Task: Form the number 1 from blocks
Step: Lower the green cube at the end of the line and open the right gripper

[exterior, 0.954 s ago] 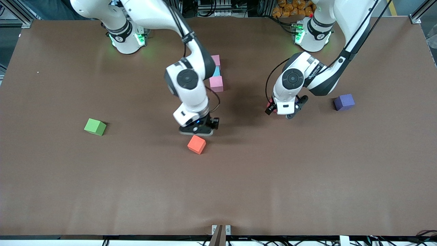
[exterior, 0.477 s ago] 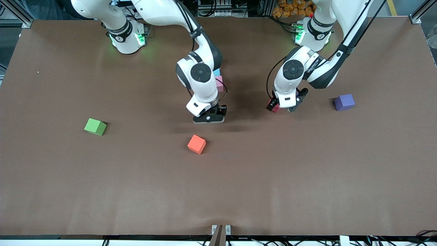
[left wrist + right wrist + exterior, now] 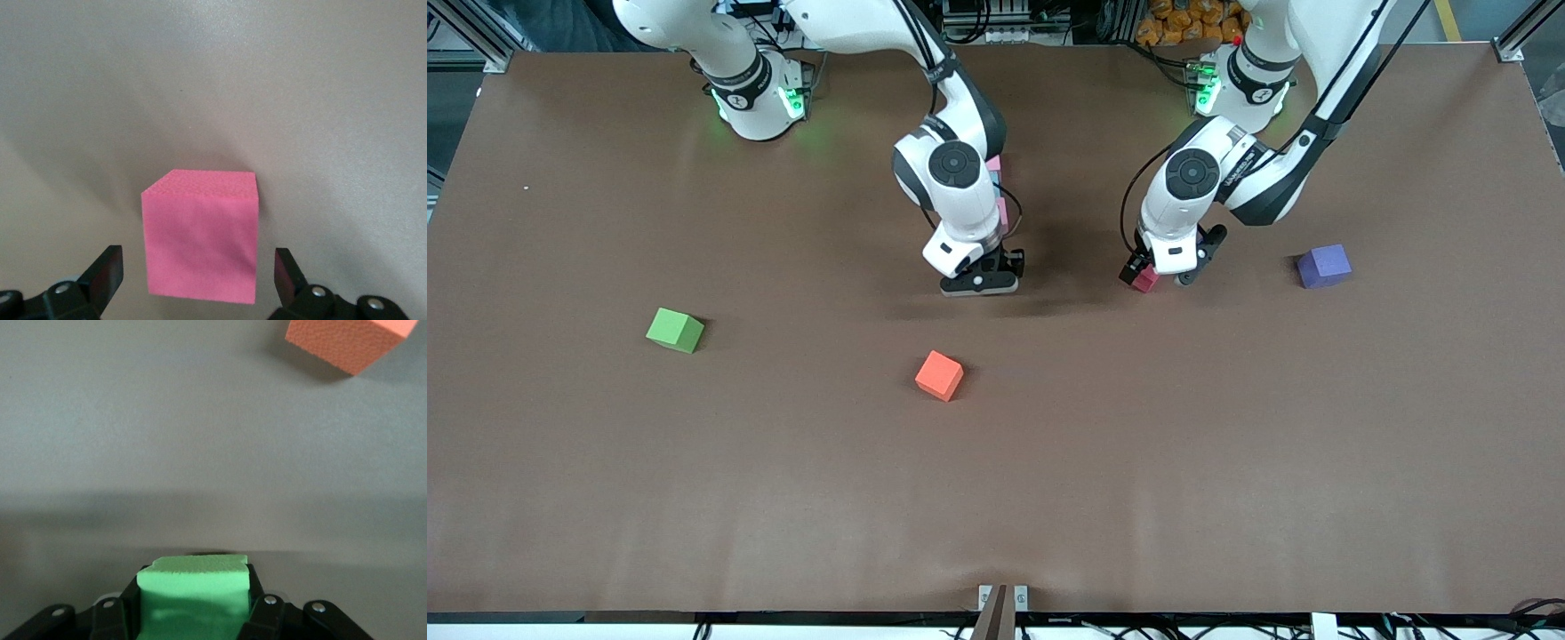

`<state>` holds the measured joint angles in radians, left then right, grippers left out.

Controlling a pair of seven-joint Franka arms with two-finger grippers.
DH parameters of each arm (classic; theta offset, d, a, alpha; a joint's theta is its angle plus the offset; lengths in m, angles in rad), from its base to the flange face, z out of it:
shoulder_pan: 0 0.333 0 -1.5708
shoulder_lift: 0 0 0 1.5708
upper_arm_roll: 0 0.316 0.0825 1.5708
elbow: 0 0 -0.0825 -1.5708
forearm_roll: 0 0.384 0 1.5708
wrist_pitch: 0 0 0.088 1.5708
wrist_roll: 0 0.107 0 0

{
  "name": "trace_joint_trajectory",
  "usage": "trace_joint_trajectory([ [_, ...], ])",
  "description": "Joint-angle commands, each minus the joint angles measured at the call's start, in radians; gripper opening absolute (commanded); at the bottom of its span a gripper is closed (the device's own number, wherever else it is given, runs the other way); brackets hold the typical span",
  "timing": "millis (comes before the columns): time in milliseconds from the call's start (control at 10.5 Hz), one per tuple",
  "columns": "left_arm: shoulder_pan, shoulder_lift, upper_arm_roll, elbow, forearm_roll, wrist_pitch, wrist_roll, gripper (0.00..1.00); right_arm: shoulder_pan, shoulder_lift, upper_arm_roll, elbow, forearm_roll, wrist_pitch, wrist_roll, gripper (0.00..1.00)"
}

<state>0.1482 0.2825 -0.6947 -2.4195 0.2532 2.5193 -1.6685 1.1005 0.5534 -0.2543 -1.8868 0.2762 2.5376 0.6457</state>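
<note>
Grips a green block in the right gripper, clamped shut on it and low over the bare table, just at the camera-ward end of the row of pink and blue blocks, most of it hidden under that arm's wrist. Straddles the crimson block with the left gripper, fingers spread wide and not touching it. Sits on the table, that block, between the row and the purple block.

For the placing, probably best to:
- bring the green cube straight down, faces square to the row, flush against the last pink one;
- let go only once seated flat, since foam likely springs back when squeezed;
- centre the left fingers on the crimson cube's flat sides before closing.

Plenty of open table toward the camera: orange block well apart, spare green block well apart toward the right arm's end, edges distant. Tightest spot lies between the two wrists, so better to move one at a time.
</note>
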Motion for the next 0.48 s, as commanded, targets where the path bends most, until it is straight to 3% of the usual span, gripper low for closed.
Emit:
trace_joint_trajectory([
  [0,0.020,-0.011,-0.006,-0.023,0.038,0.039,-0.030,1.00,0.009,-0.066,0.021,-0.086,0.023,0.035,0.008,0.49],
  [381,0.053,0.032,-0.003,-0.020,0.095,0.079,-0.034,1.00,0.013,-0.058,0.023,-0.118,0.023,0.081,0.008,0.49],
])
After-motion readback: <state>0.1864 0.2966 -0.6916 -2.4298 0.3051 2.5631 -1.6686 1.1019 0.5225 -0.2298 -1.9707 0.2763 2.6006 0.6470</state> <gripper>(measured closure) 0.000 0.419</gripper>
